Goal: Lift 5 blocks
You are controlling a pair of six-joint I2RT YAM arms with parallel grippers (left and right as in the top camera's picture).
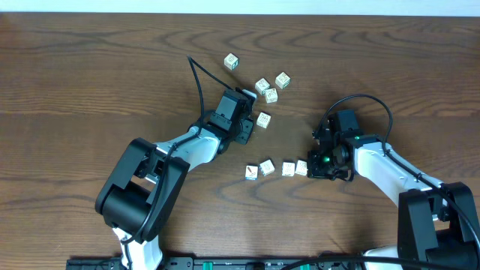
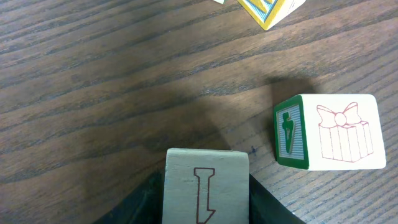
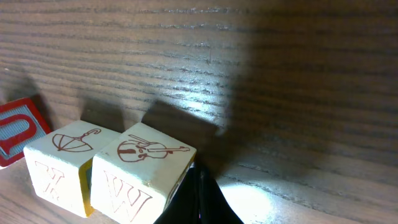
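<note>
**Left to right; every place is given against the left gripper.**

- **Left gripper** [image 1: 241, 114]: In its wrist view I see the dark fingers [image 2: 264, 205] pressed against both sides of the held block [image 2: 206, 186]. This block is pale, with a red outlined letter on its upper face, and the gripper is clamped on it. I cannot tell whether it is clear of the wooden table [image 2: 93, 93], nor can I pick it out from overhead.
- **Ahead and to the right, wrist view:** The gift block [image 2: 326, 132] stands just ahead and to the right of the left gripper, apart from the held block. It shows a red parcel on one face and a green figure on another. Farther ahead, the yellow-edged block [image 2: 267, 9] is cut by the top of the frame.
- **Around the left gripper, overhead:**
  - The lone block [image 1: 231, 61] lies beyond the left gripper, toward the far edge.
  - The three blocks [image 1: 271, 95] cluster beyond it and to its right.
  - The side block [image 1: 263, 118] sits just beside it on the right.
  - The row of four blocks [image 1: 267, 167] lies to its right and nearer the arm bases, in two pairs.
- **Right gripper** [image 1: 315, 165]: It is well to the right of the left gripper, at the right end of that row, closed on nothing. Its fingertips [image 3: 199, 202] sit just beside the violin block [image 3: 146, 174], and I cannot tell whether they touch it. That block touches the umbrella block [image 3: 68, 162]. A red-faced block [image 3: 18, 134] shows at the frame's left edge.
</note>
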